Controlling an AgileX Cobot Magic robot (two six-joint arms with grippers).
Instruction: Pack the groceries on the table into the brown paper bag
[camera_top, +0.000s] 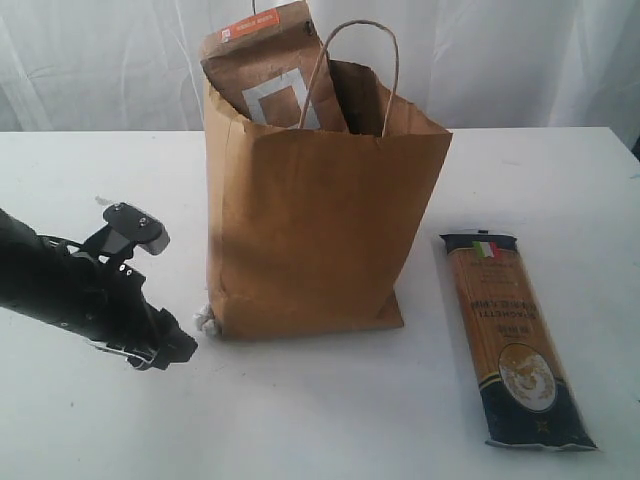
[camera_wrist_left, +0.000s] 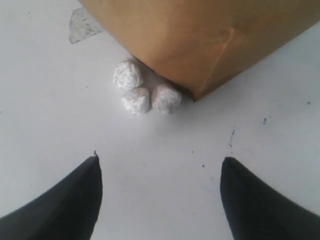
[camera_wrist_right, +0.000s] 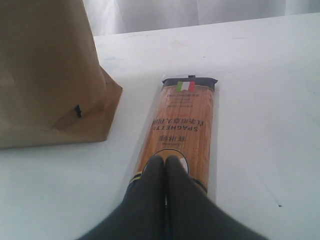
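The brown paper bag (camera_top: 310, 230) stands upright mid-table with a loop handle raised. The brown pouch with orange label (camera_top: 270, 70) sticks out of its top. The long pasta pack (camera_top: 515, 335) lies flat on the table to the right of the bag. My left gripper (camera_top: 165, 350) hovers low at the bag's front left corner, open and empty (camera_wrist_left: 161, 165). My right gripper (camera_wrist_right: 166, 159) is shut, its fingers pressed together over the near end of the pasta pack (camera_wrist_right: 187, 125). It does not show in the exterior view. The jar, bottle, can and carton are out of sight.
Three small white lumps (camera_wrist_left: 137, 90) lie against the bag's bottom corner (camera_wrist_left: 210, 40), just ahead of my left fingers. The white table (camera_top: 320, 420) stretches out around the bag. White curtains hang behind it.
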